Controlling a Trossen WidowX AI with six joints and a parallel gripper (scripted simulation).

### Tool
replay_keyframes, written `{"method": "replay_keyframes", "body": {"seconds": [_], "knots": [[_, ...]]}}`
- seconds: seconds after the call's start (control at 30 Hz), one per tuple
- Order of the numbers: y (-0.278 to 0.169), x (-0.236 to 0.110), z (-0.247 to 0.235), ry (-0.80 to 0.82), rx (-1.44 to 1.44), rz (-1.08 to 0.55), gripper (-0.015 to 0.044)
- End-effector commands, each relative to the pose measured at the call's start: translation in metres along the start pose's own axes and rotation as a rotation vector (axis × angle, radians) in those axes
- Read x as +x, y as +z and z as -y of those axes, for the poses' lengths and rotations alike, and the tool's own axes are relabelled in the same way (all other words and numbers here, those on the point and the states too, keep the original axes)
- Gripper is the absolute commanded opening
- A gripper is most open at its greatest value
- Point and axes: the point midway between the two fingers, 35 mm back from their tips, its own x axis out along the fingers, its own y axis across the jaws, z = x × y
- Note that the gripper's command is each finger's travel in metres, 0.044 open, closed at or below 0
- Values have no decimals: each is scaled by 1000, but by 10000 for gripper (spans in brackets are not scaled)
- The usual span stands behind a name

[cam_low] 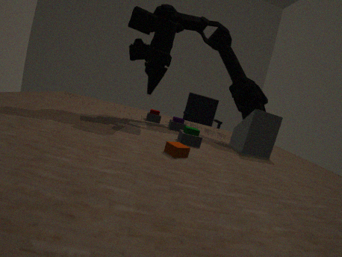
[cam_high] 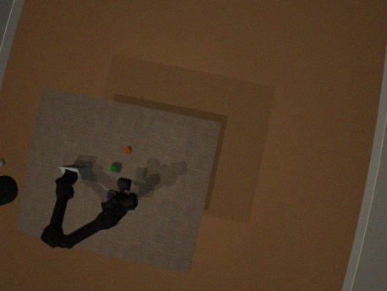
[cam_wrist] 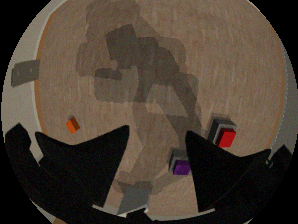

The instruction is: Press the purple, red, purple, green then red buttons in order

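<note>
Three buttons on grey bases stand in a row on the mat. In the exterior view the red button is farthest, the purple button is in the middle and the green button is nearest. My gripper is open and empty. It hangs high above the mat, roughly over the red button's end of the row. In the wrist view the red button lies just beyond my right finger and the purple button lies between my fingers. From above I see the green button and part of the purple button; my arm hides the red one.
An orange block lies on the mat just beyond the green button. The arm stands on a grey pedestal. A dark box stands behind the buttons.
</note>
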Motion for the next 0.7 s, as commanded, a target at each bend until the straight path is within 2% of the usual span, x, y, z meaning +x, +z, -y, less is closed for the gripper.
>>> {"method": "replay_keyframes", "body": {"seconds": [0.0, 0.2, 0.43, 0.67], "knots": [[-5, -10, -70, 18, -7, -11, 387], [-30, -19, -150, 2, -7, -22, 400], [-83, -21, -230, -55, 8, -17, 400], [-86, -21, -234, -59, 9, -15, 400]]}}
